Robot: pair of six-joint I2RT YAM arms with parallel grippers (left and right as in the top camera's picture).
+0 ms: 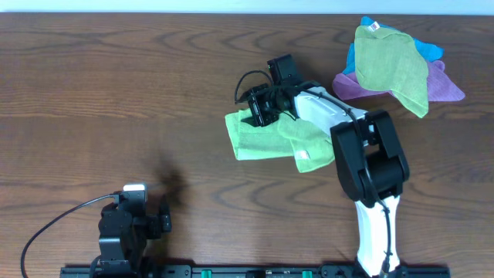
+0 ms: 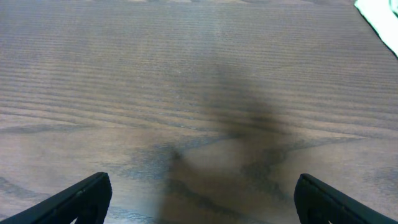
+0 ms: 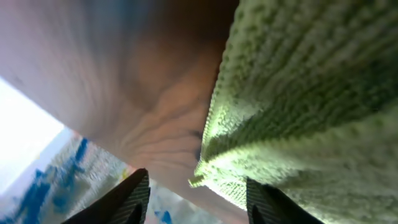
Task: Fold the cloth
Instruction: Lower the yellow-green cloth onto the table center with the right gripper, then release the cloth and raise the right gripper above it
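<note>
Straddling a far corner of the cloth [image 1: 262,143], the right gripper [image 1: 258,108] has its jaws apart around the edge, seemingly to pinch and lift it for a fold. The cloth lies mid-table, partly doubled over. The left gripper [image 2: 202,190] hangs wide open, clear of the work.

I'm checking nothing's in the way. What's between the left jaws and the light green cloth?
Between the left gripper, jaws wide, and the cloth lies only bare wooden table, seen in the overhead view.
</note>
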